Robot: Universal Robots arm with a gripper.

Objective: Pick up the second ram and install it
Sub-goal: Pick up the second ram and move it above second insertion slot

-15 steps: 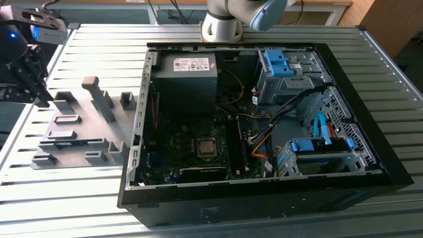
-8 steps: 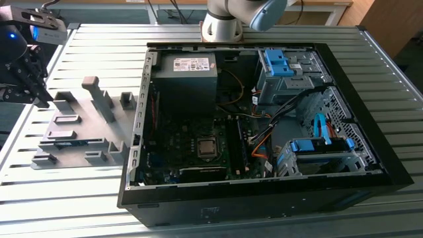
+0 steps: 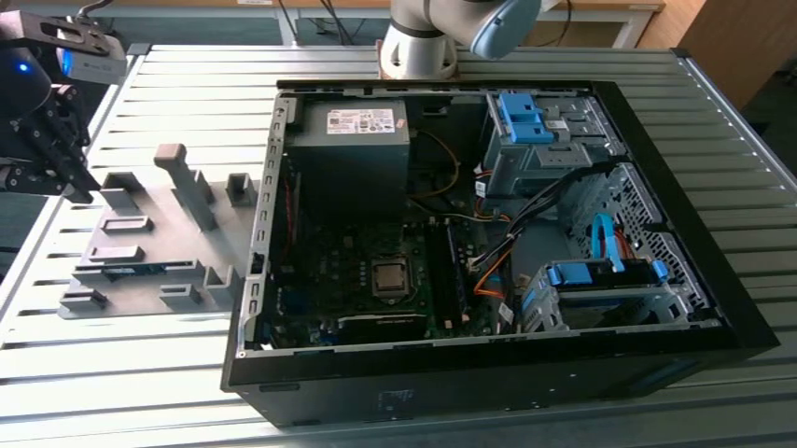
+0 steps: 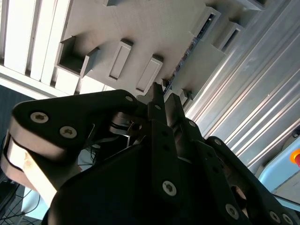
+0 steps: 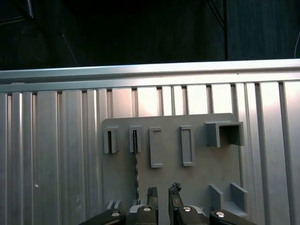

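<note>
Empty black claw [image 5: 163, 191], narrowly parted, hangs near thin blue-teal ram [image 5: 137, 173]; offset, it may strike grey plastic fixture [image 5: 197, 183]

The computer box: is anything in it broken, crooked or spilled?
Nothing stands out. The computer case lies open on its side, and its cables loop loosely but look whole. The second ram sits straight in the grey fixture, with the tool over it holding nothing.

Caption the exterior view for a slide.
Hand hovers over the grey fixture holding the second ram, beside the open computer case.
</note>
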